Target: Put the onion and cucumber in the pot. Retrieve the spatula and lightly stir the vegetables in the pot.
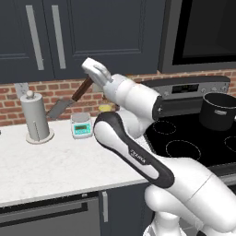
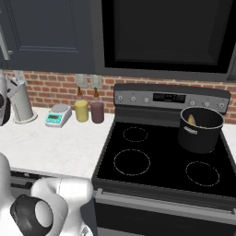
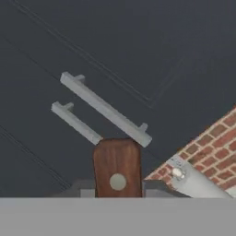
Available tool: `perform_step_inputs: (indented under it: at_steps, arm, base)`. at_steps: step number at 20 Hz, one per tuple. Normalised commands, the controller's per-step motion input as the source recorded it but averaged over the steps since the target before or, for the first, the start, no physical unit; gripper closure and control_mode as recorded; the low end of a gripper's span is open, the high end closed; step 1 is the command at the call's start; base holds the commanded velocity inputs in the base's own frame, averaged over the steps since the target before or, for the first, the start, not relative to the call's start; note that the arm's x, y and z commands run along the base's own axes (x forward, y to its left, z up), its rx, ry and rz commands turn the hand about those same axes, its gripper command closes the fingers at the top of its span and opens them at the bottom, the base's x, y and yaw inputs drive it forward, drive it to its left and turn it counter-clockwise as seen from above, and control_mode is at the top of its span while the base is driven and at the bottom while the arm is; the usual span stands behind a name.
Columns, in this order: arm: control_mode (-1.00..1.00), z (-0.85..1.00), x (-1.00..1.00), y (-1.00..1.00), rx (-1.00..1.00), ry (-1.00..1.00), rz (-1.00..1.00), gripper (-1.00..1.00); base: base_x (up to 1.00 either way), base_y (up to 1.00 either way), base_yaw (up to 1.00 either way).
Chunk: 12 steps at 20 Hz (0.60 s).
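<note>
From the left base camera, the gripper (image 1: 90, 79) is up in front of the dark cabinets, above the counter, its jaws closed on the brown handle of the spatula (image 1: 69, 100). The spatula hangs slanting down and to the left from the hand, its grey blade lowest, ending between the paper towel holder (image 1: 36, 118) and the small scale (image 1: 81, 124). The pot (image 1: 218, 110) stands far off to the right on the back of the stove (image 1: 193, 138), so the tool's long axis points away from where it must go; I judge the arm has to swing right across the stove and turn the blade downward over the pot.

From the right base camera, the pot (image 2: 200, 129) sits on the rear right burner, well apart from the counter, with a yellowish vegetable piece (image 2: 191, 120) showing inside against the far wall; I cannot tell the onion from here.

From the hand camera, the spatula handle (image 3: 117, 168) rises straight up from between the fingers, its butt end toward the cabinet handles (image 3: 105, 109).
</note>
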Motion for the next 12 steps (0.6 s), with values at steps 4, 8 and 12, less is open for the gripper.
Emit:
perform_step_inputs:
  at_steps: [4, 8, 12]
  arm:
    - [-1.0, 0.68, -0.09, -0.43, -0.85, -0.35, 0.17, 1.0]
    - [-1.0, 0.34, -0.26, -0.68, -0.83, -0.21, 0.12, 1.0]
    - [-1.0, 0.03, -0.29, -0.69, -0.78, -0.07, 0.08, 1.0]
  base:
    - [0.0, 0.0, 0.0]
    - [0.0, 0.0, 0.0]
    - [0.0, 0.0, 0.0]
